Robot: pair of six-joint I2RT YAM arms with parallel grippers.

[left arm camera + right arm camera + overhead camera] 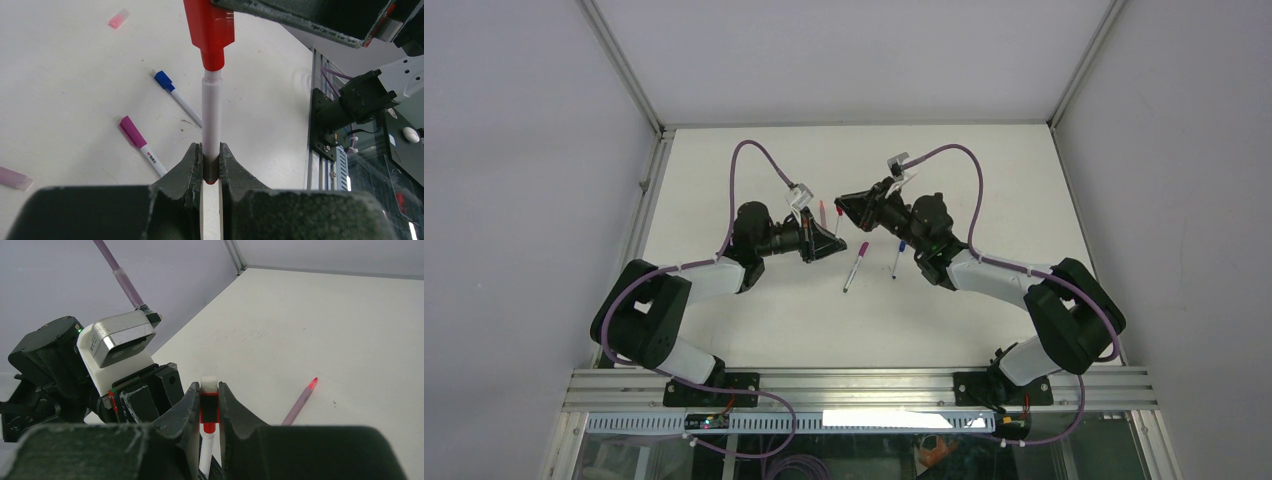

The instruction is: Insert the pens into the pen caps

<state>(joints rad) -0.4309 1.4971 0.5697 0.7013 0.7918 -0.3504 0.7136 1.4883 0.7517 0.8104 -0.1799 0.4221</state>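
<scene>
A white-barrelled pen (212, 115) stands clamped by its lower end in my shut left gripper (211, 150). Its upper end sits inside a red pen cap (212, 30), on which my right gripper (210, 390) is shut; the same red cap (209, 407) shows between those fingers. In the top view the two grippers meet nose to nose above the table's middle, left gripper (829, 243) and right gripper (844, 205).
On the table lie a blue-capped pen (177, 97), a magenta-capped pen (142, 145), a loose pale pink cap (119, 18) and a pinkish pen (299, 404) with a red tip. The capped pens (856, 265) lie just in front of the grippers.
</scene>
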